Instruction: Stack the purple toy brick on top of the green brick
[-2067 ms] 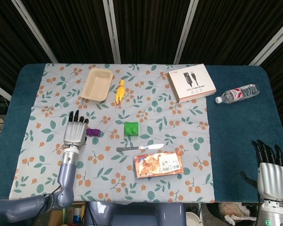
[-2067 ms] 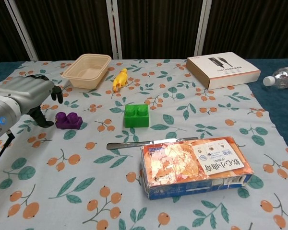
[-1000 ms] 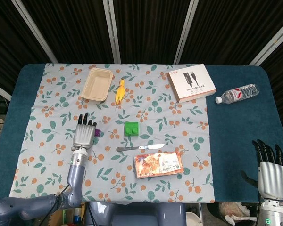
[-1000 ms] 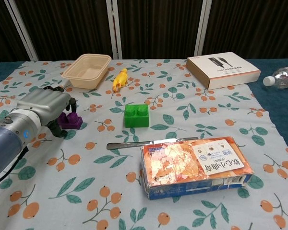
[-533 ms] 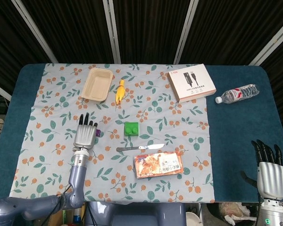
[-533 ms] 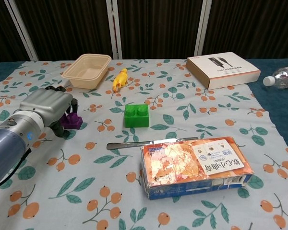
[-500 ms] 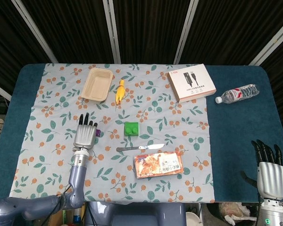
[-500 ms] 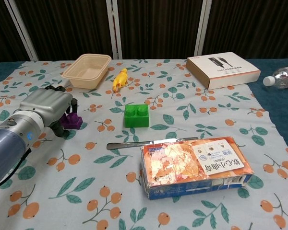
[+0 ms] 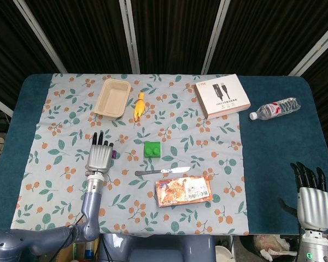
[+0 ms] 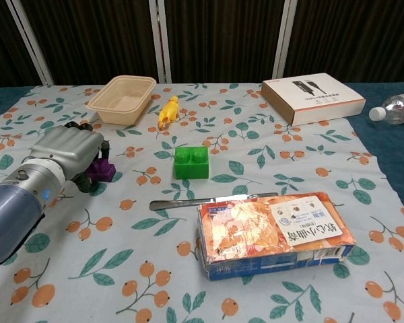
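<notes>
at the near edge of the table (image 9: 273, 164), blue cloth shows to either side of a leaf-and-berry printed cloth (image 10: 121, 269) covering the middle. the right hand (image 9: 311, 197) hangs off the near right corner, released, fingers straight and apart, holding nothing. nearest on the print lies a snack packet (image 10: 273, 232), with a knife (image 10: 209, 200) just beyond it. further left, the left hand (image 10: 71, 149) is cupped over the purple brick (image 10: 102, 171), fingers curled down beside it; whether they actually grip it, i cannot tell. the brick sits on the cloth, apart from the green brick (image 10: 191, 162) to its right. beyond these lie a yellow toy (image 10: 168, 111) and a beige tray (image 10: 122, 98), whose inside looks bare. a flat box (image 10: 312, 97) and a water bottle (image 9: 275, 108) lie far right. dark slatted panels with pale bars close off the back.
</notes>
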Controlling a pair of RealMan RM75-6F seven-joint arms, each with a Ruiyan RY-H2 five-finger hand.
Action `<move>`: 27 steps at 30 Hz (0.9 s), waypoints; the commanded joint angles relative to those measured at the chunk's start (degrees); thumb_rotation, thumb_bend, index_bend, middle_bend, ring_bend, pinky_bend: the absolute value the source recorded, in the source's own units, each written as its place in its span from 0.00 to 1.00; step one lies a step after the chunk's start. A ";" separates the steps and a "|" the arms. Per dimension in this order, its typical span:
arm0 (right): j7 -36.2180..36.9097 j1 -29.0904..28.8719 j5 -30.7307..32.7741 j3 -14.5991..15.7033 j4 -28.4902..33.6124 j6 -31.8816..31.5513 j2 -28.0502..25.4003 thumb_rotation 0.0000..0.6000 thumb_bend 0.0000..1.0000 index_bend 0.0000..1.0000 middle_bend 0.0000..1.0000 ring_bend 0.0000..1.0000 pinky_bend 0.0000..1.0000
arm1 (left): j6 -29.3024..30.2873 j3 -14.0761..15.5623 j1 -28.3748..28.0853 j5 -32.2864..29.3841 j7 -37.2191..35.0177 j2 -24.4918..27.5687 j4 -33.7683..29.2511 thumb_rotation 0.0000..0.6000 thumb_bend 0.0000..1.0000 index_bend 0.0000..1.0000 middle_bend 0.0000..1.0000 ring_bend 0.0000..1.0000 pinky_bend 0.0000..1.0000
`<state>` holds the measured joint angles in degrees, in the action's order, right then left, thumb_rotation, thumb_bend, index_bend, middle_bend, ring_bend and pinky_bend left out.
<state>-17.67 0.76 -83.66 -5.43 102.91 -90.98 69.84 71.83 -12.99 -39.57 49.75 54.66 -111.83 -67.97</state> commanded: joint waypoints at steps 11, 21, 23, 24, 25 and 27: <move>-0.24 -0.17 -0.09 0.20 0.07 0.21 0.03 1.00 0.15 0.14 0.14 0.15 0.01 | 1.05 -0.10 0.08 0.95 0.73 -1.69 1.57 1.00 0.39 0.41 0.38 0.09 0.01; -0.51 -0.29 0.17 0.33 0.22 0.49 0.07 1.00 0.15 0.14 0.14 0.15 0.01 | 1.87 -0.22 0.36 1.92 1.16 -2.27 2.25 1.00 0.40 0.43 0.39 0.10 0.01; -0.47 -0.34 0.16 0.36 0.24 0.59 0.05 1.00 0.15 0.14 0.14 0.15 0.01 | 2.11 -0.19 0.48 2.15 1.31 -2.37 2.43 1.00 0.41 0.44 0.40 0.10 0.01; -0.48 -0.36 0.13 0.39 0.24 0.63 0.08 1.00 0.15 0.14 0.14 0.15 0.01 | 2.21 -0.21 0.54 2.25 1.28 -2.42 2.49 1.00 0.41 0.45 0.41 0.11 0.02; -0.48 -0.37 0.09 0.41 0.27 0.62 0.07 1.00 0.15 0.14 0.14 0.15 0.01 | 2.29 -0.25 0.62 2.30 1.23 -2.46 2.52 1.00 0.42 0.45 0.41 0.11 0.02; -0.39 -0.37 -0.07 0.49 0.30 0.60 0.04 1.00 0.15 0.14 0.14 0.15 0.01 | 2.52 -0.34 0.75 2.49 1.17 -2.47 2.48 1.00 0.42 0.46 0.41 0.12 0.03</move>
<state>-18.06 0.38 -83.72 -4.96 103.20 -90.38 69.89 74.33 -13.32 -38.84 52.23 55.84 -114.29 -65.49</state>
